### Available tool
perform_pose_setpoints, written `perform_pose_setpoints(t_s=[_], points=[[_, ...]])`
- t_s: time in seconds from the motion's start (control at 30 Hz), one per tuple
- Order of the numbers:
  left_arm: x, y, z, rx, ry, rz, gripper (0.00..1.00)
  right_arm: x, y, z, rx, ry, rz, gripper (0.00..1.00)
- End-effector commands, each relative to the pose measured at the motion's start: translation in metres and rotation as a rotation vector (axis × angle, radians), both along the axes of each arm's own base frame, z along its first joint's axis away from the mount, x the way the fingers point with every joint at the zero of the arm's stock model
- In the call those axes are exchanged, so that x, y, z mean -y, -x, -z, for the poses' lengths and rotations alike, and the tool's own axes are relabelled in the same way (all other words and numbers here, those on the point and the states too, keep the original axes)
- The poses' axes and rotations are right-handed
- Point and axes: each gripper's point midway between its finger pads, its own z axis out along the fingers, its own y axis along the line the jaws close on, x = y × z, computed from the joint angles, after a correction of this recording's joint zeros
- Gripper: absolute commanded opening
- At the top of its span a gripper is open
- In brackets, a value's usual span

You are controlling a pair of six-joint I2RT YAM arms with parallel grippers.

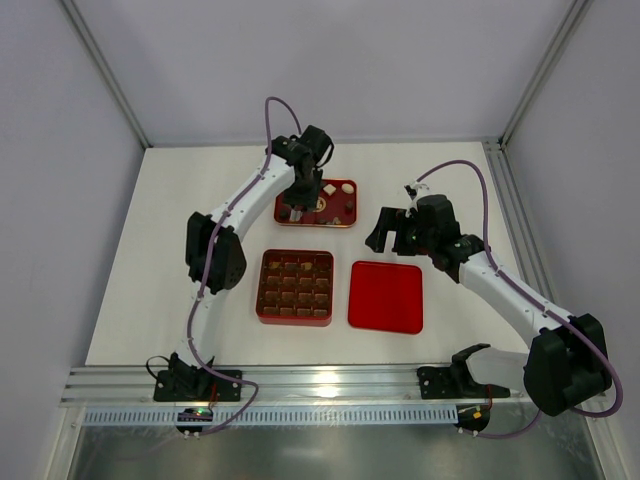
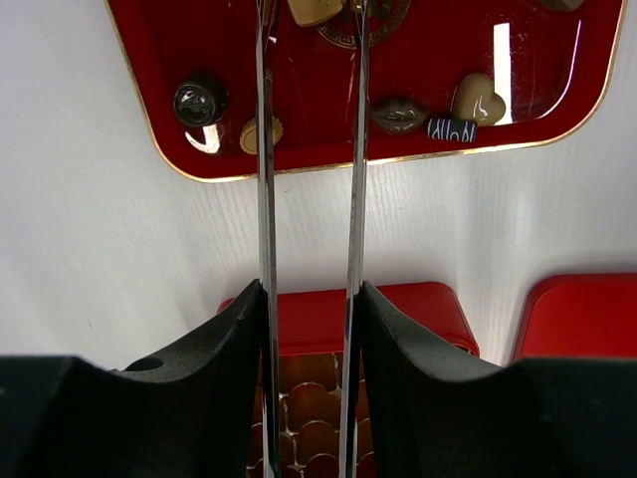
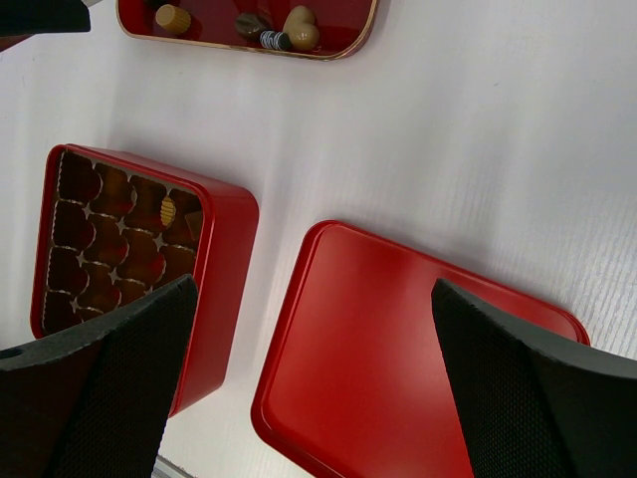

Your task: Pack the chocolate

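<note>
Left wrist: my left fingers (image 2: 266,149) narrow astride a tan chocolate (image 2: 314,9), grip unclear; right gripper (image 3: 314,289) wide; box (image 3: 224,259) mostly empty, tray (image 2: 299,165) stocked

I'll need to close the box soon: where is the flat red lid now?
In the top view, the lid lies flat on the table, just right of the compartment box with a gap between them, on the robot's right side.

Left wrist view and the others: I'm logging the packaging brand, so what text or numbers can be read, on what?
None is readable.
Round dark emblem in the shallow red gold-rimmed tray: too blurred, partly hidden.
Flat red square lid: no print visible.
</note>
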Motion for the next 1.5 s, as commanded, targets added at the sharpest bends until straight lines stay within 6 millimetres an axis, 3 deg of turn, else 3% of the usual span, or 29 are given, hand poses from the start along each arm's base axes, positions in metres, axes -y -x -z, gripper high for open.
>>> perform_pose_setpoints(t_s=[0.0,0.4,0.77,1.47], points=[[0.001,-0.003,-0.019,0.038,0.031,0.004,0.40,-0.001,-0.005,-0.011,0.048,-0.015,-0.004,1.00],[-0.001,-0.003,-0.025,0.047,0.027,0.003,0.33,-0.001,-0.004,-0.010,0.048,-0.015,-0.004,1.00],[-0.005,-0.002,-0.050,0.096,0.038,-0.001,0.33,-0.001,-0.005,-0.010,0.051,-0.017,-0.002,1.00],[-0.009,0.001,-0.066,0.124,0.043,-0.002,0.33,-0.001,-0.005,-0.010,0.048,-0.018,-0.002,1.00]])
